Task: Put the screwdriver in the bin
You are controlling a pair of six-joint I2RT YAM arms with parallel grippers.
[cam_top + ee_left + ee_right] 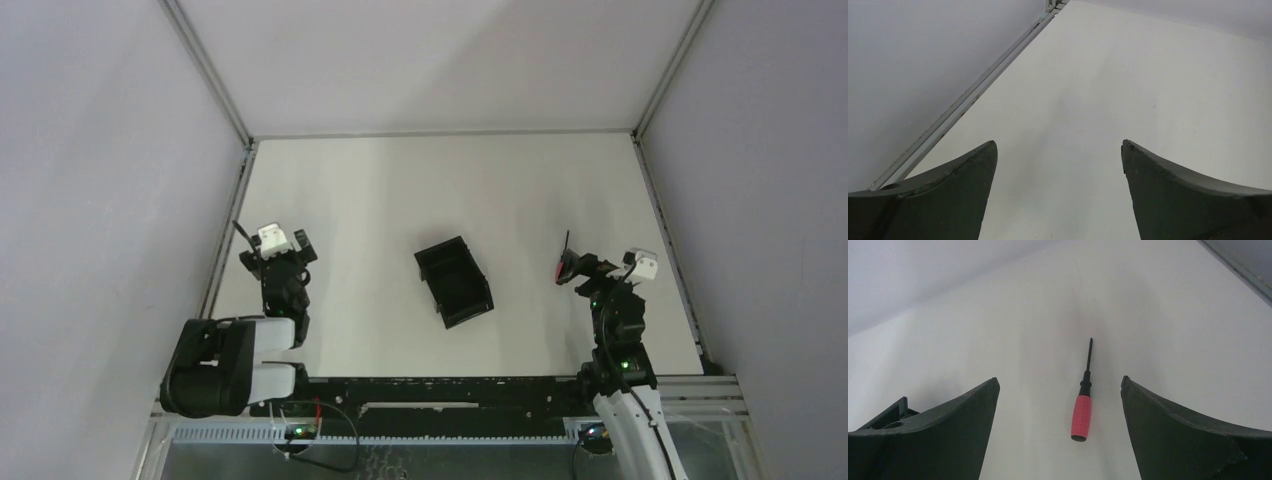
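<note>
White table (400,200) — pale walls (100,150), seemingly panels.

Lower left of the overhead frame: the left arm (285,300) is seen in matt black, with a fat black cylindrical housing (205,368) and a pale grey link (272,378) beside it. A small white box (272,237) is carried at its wrist. Lower right, the right arm (618,335) is built in the same black, a white block (640,263) is fitted there too, and green lights (625,366) are lit on it. A black cable (350,435) is looped under the left base. Up close, the left gripper (1058,144) is shown with dark grey-green fingers (943,200), curved wedges narrowed to blunt tips; the right gripper (1059,381) is fitted with matching fingers (1188,440), edges slightly rough.
</note>
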